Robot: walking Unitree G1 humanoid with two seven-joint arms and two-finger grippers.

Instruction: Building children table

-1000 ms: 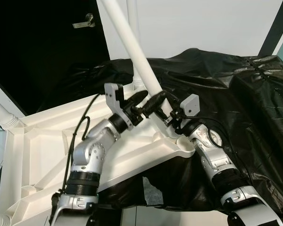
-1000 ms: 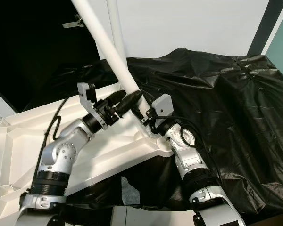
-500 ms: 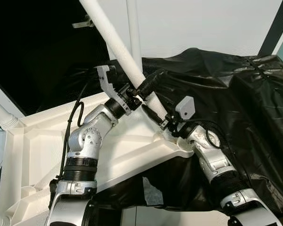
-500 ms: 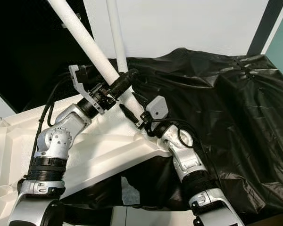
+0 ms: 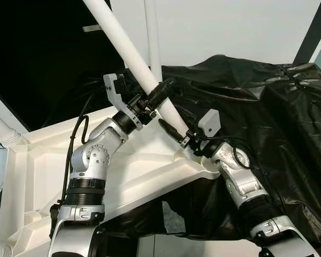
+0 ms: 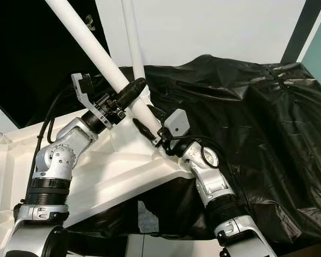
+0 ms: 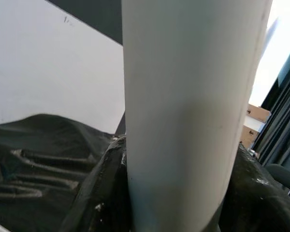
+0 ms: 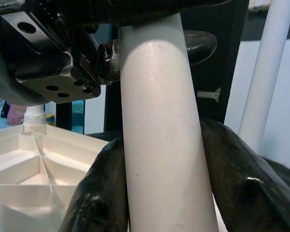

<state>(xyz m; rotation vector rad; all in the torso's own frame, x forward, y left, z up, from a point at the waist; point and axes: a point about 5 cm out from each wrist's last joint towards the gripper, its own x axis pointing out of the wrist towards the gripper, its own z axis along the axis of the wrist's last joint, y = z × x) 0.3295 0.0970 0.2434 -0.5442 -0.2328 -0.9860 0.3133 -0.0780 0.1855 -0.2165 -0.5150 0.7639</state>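
Two tools clamped on one tilted white leg [image 5: 132,59], left tool [image 5: 154,98] higher, right tool [image 5: 174,130] lower, upturned tabletop [image 5: 144,171] beneath.

Left tool [image 6: 129,92] and right tool [image 6: 145,124] clamping tilted white leg [image 6: 104,60]

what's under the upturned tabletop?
Crumpled black plastic sheet runs under the white tabletop edge and spreads to the right. What the sheet covers is hidden.
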